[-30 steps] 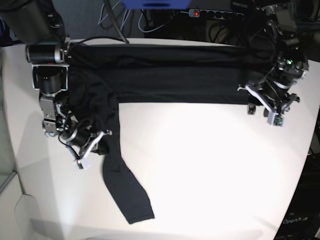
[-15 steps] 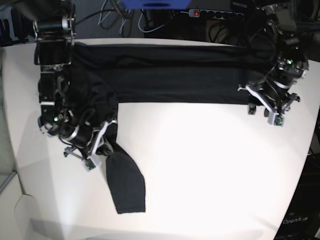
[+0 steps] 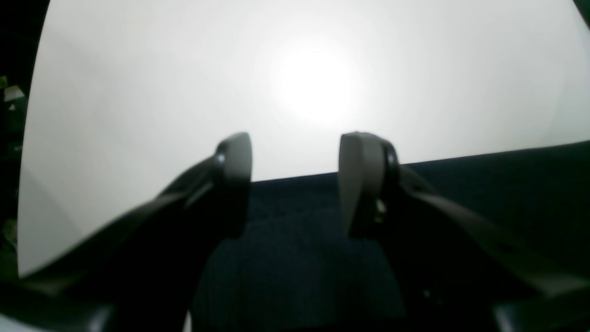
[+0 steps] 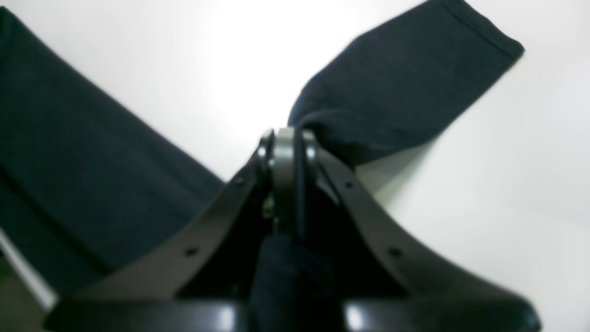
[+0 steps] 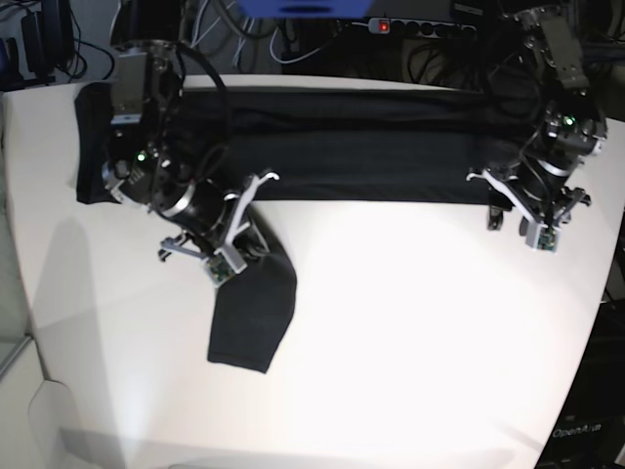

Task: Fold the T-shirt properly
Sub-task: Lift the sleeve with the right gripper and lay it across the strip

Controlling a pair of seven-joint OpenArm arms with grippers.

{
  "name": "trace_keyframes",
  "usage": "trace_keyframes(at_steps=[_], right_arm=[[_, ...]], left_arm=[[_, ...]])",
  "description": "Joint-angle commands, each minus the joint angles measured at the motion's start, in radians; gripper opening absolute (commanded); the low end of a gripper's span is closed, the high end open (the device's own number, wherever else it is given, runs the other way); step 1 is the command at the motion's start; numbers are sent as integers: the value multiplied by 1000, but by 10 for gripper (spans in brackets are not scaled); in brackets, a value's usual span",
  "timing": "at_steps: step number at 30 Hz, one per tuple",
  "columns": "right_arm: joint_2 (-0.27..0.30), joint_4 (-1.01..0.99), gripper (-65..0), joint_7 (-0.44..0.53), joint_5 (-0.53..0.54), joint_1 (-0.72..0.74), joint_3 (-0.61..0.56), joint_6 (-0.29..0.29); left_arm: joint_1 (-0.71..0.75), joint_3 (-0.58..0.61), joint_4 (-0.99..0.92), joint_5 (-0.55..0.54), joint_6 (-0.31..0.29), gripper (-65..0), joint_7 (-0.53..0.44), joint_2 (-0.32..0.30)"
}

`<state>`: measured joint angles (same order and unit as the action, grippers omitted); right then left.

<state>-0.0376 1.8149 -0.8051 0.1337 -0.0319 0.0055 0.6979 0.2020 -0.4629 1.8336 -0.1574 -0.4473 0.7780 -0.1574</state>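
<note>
White and glossy, the bench (image 5: 410,322) is filling most of the base view, with a bright glare near its middle and dark cables and a power strip (image 5: 420,27) running behind its far edge.

Lying across the far part of the bench is the shirt (image 5: 342,147), a long black band stretching from one side to the other. One sleeve (image 5: 252,313) is hanging down from it toward the near side, its cuffed end resting flat on the bench.

On that view's left, the right arm (image 5: 146,127) is reaching over the shirt's end, and the right gripper (image 5: 234,234) is sitting where the sleeve leaves the band. In the right wrist view its fingers (image 4: 286,161) are pressing together on a fold of the sleeve (image 4: 392,87), which is fanning out beyond them to its stitched cuff, while the shirt's body (image 4: 83,175) is lying off to the side.

On the base view's right, the left gripper (image 5: 527,210) is hovering at the shirt's near edge. From the left wrist view its fingers (image 3: 235,161) are standing spread apart with nothing between them, black fabric (image 3: 295,240) lying below them and bare bench beyond.
</note>
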Motion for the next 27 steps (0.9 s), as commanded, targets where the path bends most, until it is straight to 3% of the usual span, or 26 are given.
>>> trace_keyframes(at_steps=[1,9,18,27], right_arm=[[-23,35,-650,17,14,-1,-2,0],[-120,56,-650,22,14,-98,-5,0],[-120,30,-650,26,36,-159,-108,0],[-120,-25,-650,111,116,-201,-232,0]], left_arm=[[-8,0,18,-6,0,-357,-22,-11],[-9,2,18,-12,0,-357,-22,-11],[-16,3,16,-14,-2,-357,-22,-11],[-17,3,21,-14,-2,-357,-24,-11]])
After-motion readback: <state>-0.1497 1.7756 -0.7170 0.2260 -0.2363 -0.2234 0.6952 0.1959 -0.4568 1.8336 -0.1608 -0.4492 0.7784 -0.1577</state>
